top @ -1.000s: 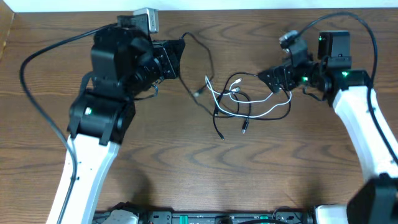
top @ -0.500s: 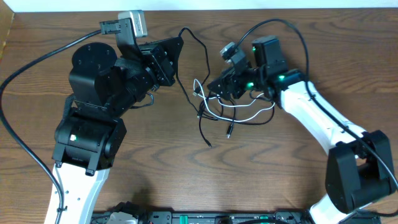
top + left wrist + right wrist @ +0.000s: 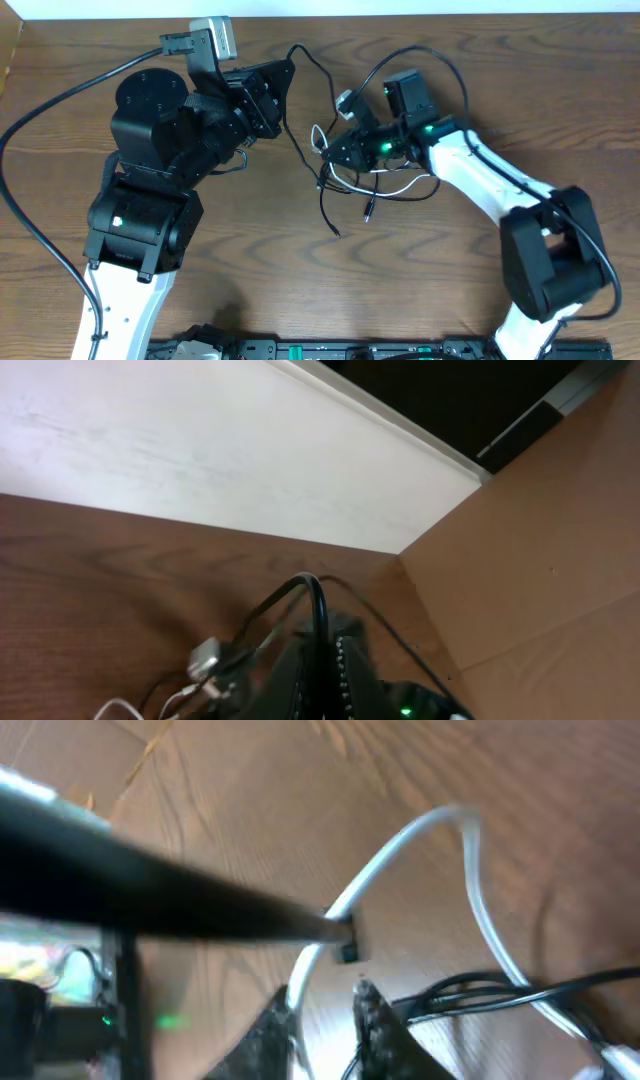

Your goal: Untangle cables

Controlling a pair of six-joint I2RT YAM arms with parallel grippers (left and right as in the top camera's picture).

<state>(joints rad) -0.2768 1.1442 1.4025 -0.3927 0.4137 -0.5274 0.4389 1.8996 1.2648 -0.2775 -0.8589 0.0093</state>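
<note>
A tangle of three cables lies mid-table: a white cable (image 3: 400, 188) looped through two black cables (image 3: 325, 200). My left gripper (image 3: 280, 85) is raised at the back left and shut on one black cable (image 3: 315, 595), which runs up between its jaws (image 3: 325, 660). My right gripper (image 3: 335, 150) sits on the left edge of the tangle. In the right wrist view its jaws (image 3: 322, 1005) have narrowed around the white cable (image 3: 400, 840), which lies against the left finger, with black strands (image 3: 480, 990) just beside it.
The table's back edge and a white wall (image 3: 200, 450) run close behind the left gripper, with a cardboard panel (image 3: 530, 560) to one side. Thick black robot wires (image 3: 50, 100) arc over the left side and above the right arm (image 3: 480, 180).
The right arm swung left from the right side onto the tangle and its jaws closed in around the white cable. The tangle shifted slightly left. The left arm rose a little early on, then held.
</note>
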